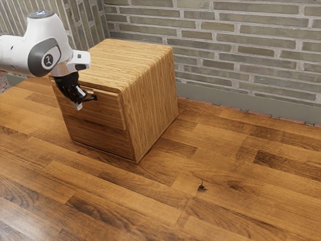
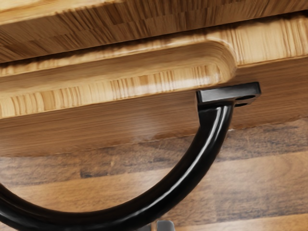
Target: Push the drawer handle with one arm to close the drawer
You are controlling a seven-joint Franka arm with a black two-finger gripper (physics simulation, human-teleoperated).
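Grey-green brick walls [image 1: 230, 50], 2 of them meeting at 11 o'clock from the exterior view's centre, with a grey baseboard [image 1: 225, 93] along the foot. Wood-plank tabletop [image 1: 225, 160] in front, small dark mark [image 1: 201, 187] at 5 o'clock. Wooden cabinet [image 1: 153, 95] sits at 11 o'clock, rounded edges, front turned toward 7 o'clock. Its upper drawer [image 1: 110, 110] stands slightly proud of the body, so not fully closed; can't give the exact gap. White arm [image 1: 47, 45] comes in from 10 o'clock, black pincer [image 1: 78, 106] angled down in front of the drawer. Wrist view: black curved handle [image 2: 185, 168], 1 mounting foot visible against the drawer front, just beside the long rounded recess [image 2: 159, 72] in the drawer's upper edge. Pincer is right by the handle; contact unclear. Can't tell how far open the pincer is, or whether it has hold of the handle.
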